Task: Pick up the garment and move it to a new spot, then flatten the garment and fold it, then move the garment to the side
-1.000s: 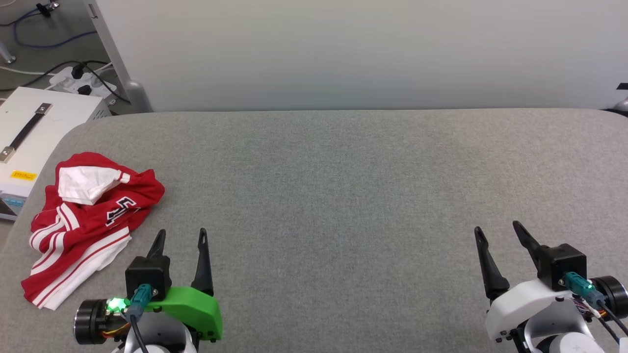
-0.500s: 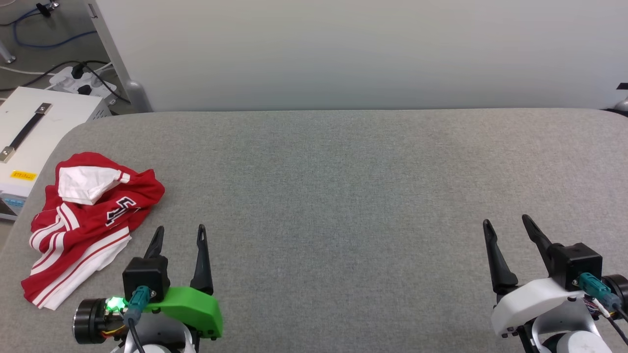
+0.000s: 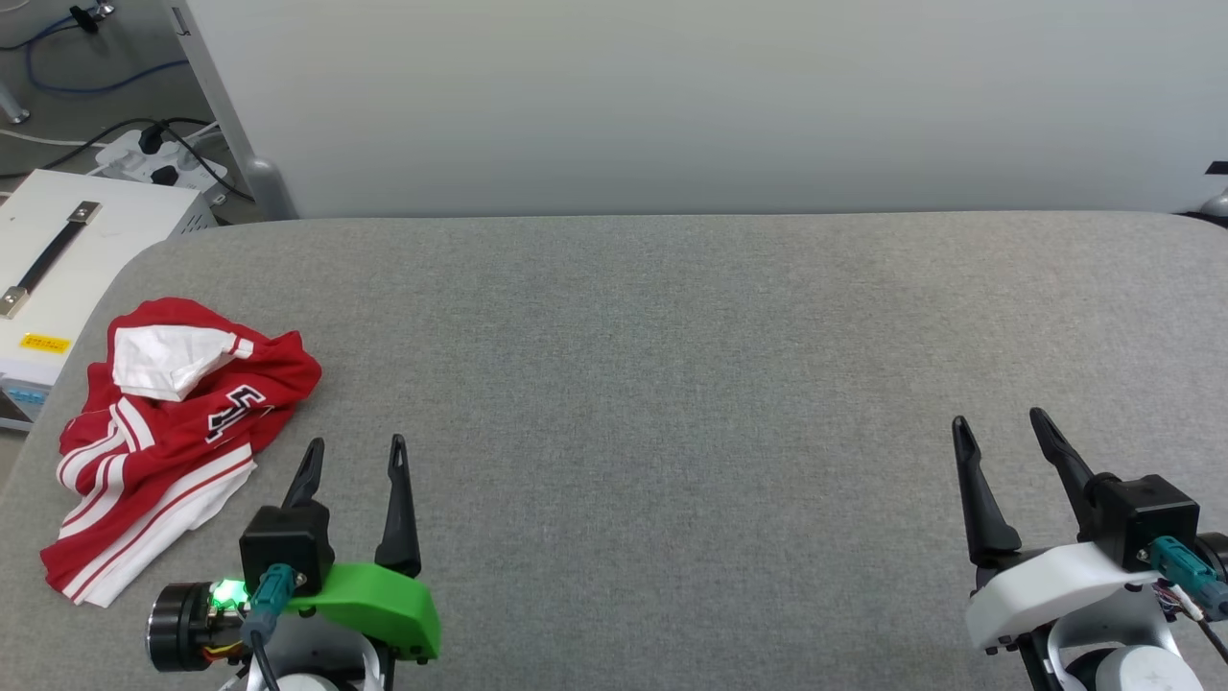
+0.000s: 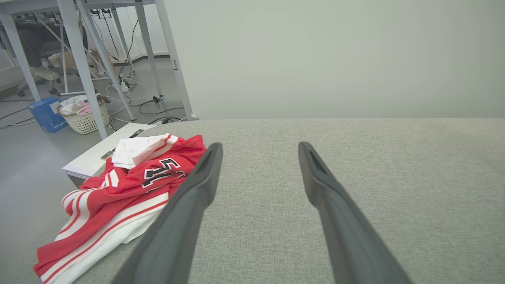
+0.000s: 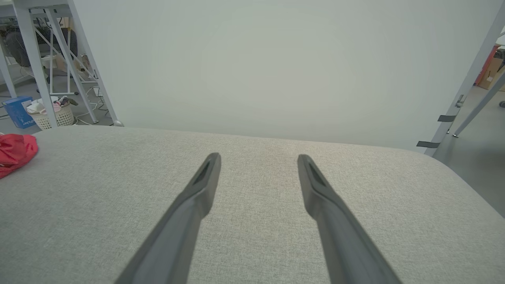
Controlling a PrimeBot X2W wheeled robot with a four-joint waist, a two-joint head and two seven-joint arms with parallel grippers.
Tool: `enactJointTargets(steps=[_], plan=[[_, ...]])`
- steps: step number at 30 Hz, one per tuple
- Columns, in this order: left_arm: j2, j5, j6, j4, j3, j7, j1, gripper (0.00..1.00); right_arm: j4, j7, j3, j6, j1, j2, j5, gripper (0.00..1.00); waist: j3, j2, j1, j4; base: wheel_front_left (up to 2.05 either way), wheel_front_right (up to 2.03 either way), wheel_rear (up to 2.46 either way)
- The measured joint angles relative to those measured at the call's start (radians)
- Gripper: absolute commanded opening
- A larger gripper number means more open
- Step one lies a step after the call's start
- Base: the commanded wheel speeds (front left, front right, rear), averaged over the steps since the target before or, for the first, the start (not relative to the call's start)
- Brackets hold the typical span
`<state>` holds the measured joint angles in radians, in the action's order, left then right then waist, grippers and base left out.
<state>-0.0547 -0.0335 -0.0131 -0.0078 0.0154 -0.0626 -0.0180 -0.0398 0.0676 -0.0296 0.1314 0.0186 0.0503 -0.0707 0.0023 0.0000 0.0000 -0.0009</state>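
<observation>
garment (image 3: 173,422) crumpled, grey surface (image 3: 672,336) left edge | left claw (image 3: 356,441) — apart, beside it | right claw (image 3: 999,417) — apart, empty

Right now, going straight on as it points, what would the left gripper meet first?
For the left gripper the way looks free over the table to the white panel; the garment seems just left.

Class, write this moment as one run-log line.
stage: pre-pickup | jersey: crumpled, left edge of grey table | left claw: open, empty, beside jersey | right claw: open, empty, far right
</observation>
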Motion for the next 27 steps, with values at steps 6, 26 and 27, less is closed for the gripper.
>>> enactJointTargets(steps=[6, 26, 27], plan=[[0.0, 0.0, 0.0, 0.0, 0.007, -0.016, 0.0, 1.0, -0.009, 0.012, 0.0, 0.0, 0.001, 0.0, -0.007, 1.0, 0.001, 0.0, 0.0, 0.0, 0.0, 0.0, 0.0], [0.0, -0.005, -0.013, 0.001, 0.017, -0.053, 0.0, 1.0, -0.034, 0.053, -0.005, 0.0, 0.02, 0.0, -0.025, 1.0, 0.001, 0.0, 0.0, 0.002, 0.0, 0.0, 0.0], [0.0, -0.006, -0.013, 0.001, 0.018, -0.06, 0.0, 1.0, -0.035, 0.053, -0.006, 0.0, 0.02, 0.0, -0.028, 1.0, 0.001, 0.0, 0.0, 0.002, 0.0, 0.0, 0.0]])
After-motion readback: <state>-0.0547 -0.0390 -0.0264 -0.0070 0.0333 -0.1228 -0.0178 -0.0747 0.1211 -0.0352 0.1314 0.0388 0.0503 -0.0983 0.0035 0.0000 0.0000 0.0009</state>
